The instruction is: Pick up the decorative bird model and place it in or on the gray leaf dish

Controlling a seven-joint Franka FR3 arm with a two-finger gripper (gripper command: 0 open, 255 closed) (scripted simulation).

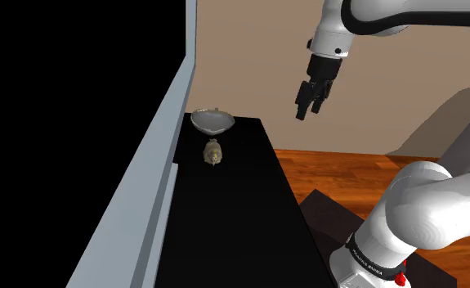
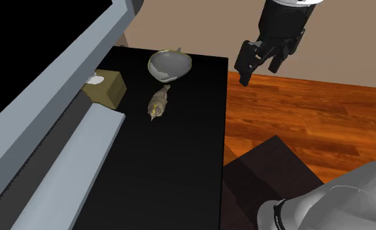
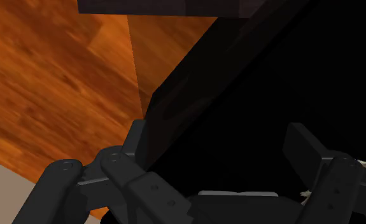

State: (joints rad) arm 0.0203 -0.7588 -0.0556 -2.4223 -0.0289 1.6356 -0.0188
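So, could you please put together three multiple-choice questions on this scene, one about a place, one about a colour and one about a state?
1. Where does the bird lie relative to the dish?
A. inside it
B. on the table next to it
C. underneath it

2. What colour is the table top?
A. white
B. black
C. green

3. How do the fingers stand?
A. open, holding nothing
B. shut on the bird
C. shut on the dish

Answers:
1 B: the bird lies on the table just outside the dish's rim.
2 B: the top is plain black in both exterior views.
3 A: the wrist view shows them apart, clasping nothing, and they hang high above the table's edge.
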